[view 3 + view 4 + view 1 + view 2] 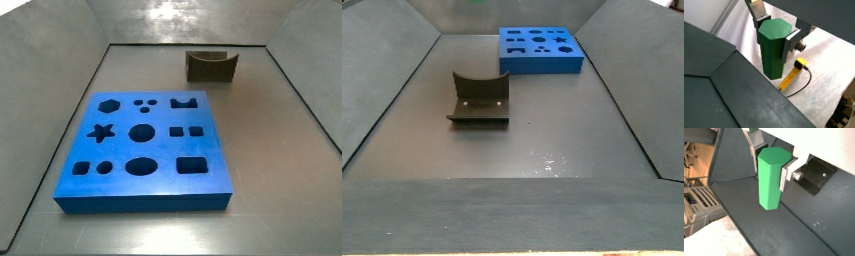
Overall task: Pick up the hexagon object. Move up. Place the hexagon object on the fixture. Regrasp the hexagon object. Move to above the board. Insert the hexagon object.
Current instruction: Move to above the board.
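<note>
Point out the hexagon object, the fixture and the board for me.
hexagon object (774, 47): wrist view, green side face, held between the gripper (777, 31) fingers.
fixture (211, 68): side view, front wall below the notch.
board (158, 203): side view, blue front edge.

green hexagon object (773, 47) upright, clamped between gripper (775, 31) jaws

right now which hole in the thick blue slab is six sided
The corner hexagonal hole of the blue slab, next to the star hole; no other is six-sided. The gripper, absent from side views, clamps the green prism.
</note>
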Available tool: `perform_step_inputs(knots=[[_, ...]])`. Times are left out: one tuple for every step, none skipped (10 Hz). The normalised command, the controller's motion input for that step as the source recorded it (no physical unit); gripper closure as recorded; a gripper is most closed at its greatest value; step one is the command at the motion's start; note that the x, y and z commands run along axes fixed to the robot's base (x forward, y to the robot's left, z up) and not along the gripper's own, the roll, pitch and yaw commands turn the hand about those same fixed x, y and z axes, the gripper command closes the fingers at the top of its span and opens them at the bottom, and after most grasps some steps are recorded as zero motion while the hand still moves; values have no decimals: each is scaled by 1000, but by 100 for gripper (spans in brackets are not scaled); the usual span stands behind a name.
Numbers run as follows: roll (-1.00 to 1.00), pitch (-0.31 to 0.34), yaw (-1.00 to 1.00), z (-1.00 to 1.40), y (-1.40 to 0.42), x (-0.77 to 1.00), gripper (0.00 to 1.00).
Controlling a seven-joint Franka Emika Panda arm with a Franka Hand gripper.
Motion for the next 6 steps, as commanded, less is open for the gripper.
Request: perform_step_inputs(knots=[[-66,40,7,773,23,-79,100],[-70,46,9,552,16,-51,100],[-70,55,11,441,12,-41,100],[-66,79,18,171,5,-16,100],[-1000,15,-105,-46,-1000,-410,100],[-1000,5,-103,-47,-1000,-408,100]])
